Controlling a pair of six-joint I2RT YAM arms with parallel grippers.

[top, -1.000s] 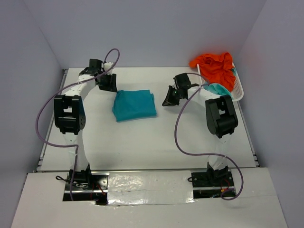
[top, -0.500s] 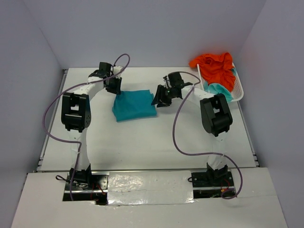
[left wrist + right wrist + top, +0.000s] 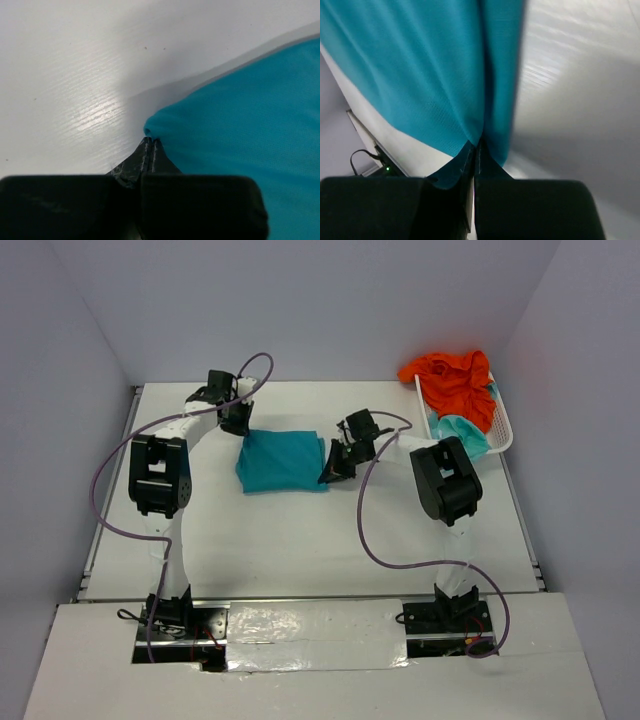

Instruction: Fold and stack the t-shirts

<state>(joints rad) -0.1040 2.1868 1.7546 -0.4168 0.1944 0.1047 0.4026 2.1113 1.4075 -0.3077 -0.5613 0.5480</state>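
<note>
Both reaching forward, left gripper (image 3: 241,429) and right gripper (image 3: 326,475) pinch teal t-shirt (image 3: 283,462) corners.

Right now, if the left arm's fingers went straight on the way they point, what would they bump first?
The teal shirt: the left fingers are shut on its corner. Past that corner there looks to be only white table, though depth is hard to judge.

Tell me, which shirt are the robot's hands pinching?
The teal blue t-shirt, folded flat: the left gripper and right gripper each pinch an edge. The orange t-shirt and mint t-shirt sit crumpled in the white basket.
</note>
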